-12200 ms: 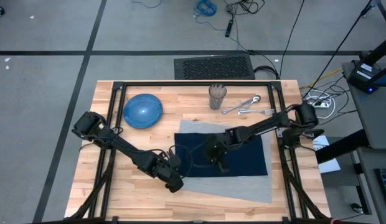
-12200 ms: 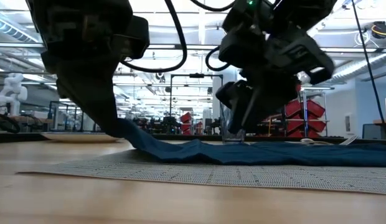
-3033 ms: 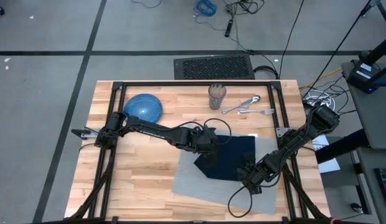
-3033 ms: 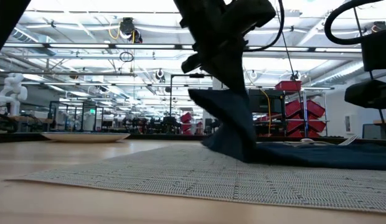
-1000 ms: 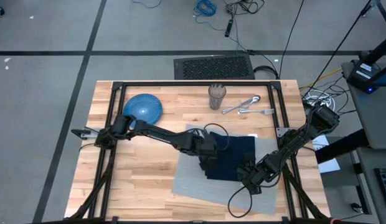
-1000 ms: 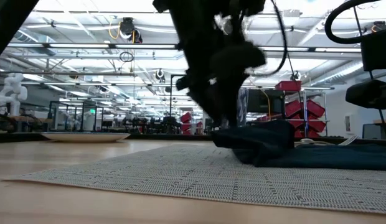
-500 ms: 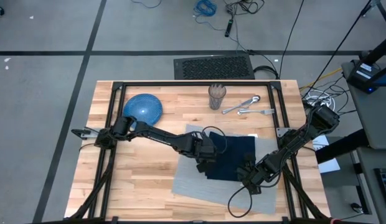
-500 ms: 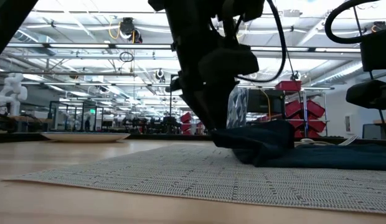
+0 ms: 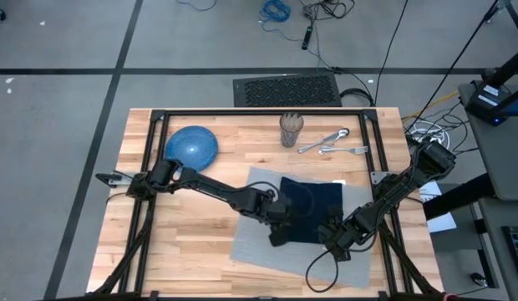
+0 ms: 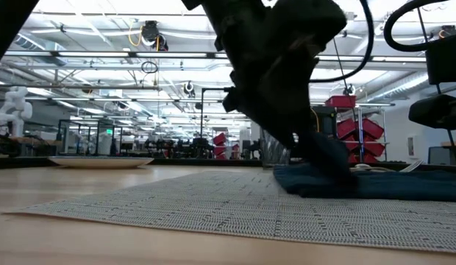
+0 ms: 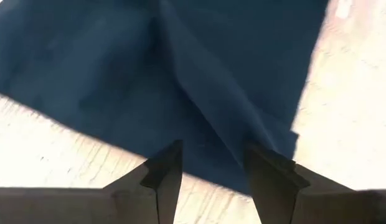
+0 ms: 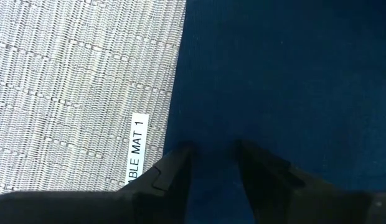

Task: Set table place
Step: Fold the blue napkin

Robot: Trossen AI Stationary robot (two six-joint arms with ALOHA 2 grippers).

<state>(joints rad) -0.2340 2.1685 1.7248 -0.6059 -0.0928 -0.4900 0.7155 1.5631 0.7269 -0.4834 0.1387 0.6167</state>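
Note:
A navy napkin [image 9: 317, 205] lies on the grey placemat [image 9: 252, 238] at the table's middle right, a fold ridge [image 11: 199, 68] running across it. My left gripper [image 11: 211, 158] is tipped down over the napkin's near left edge, its fingers apart. My right gripper [image 12: 211, 155] points down at the napkin's near part, close to the edge beside the mat's white label [image 12: 138, 149]. Its fingers also stand apart. In the low view the left gripper [image 10: 287, 81] hides the napkin's left end. My left gripper stands over the napkin's near left edge [image 11: 211, 177]; I cannot tell whether its fingers touch the cloth. My right gripper comes from above, and its two fingertips [image 12: 180, 158] hover above the napkin beside its edge [image 12: 199, 124]. The cloth between them lies flat, not pinched, on the placemat.
A blue plate [image 9: 192, 148] sits at the far left of the table. A cup [image 9: 292, 130] and loose cutlery [image 9: 330, 142] lie along the far edge. Bare wood [image 9: 184, 242] lies left of the placemat.
My left gripper has gone to the right and a little away from the table's near edge. In the low view it now covers the raised fold of the napkin that stood beside it before. My right gripper has moved to the right and come lower.

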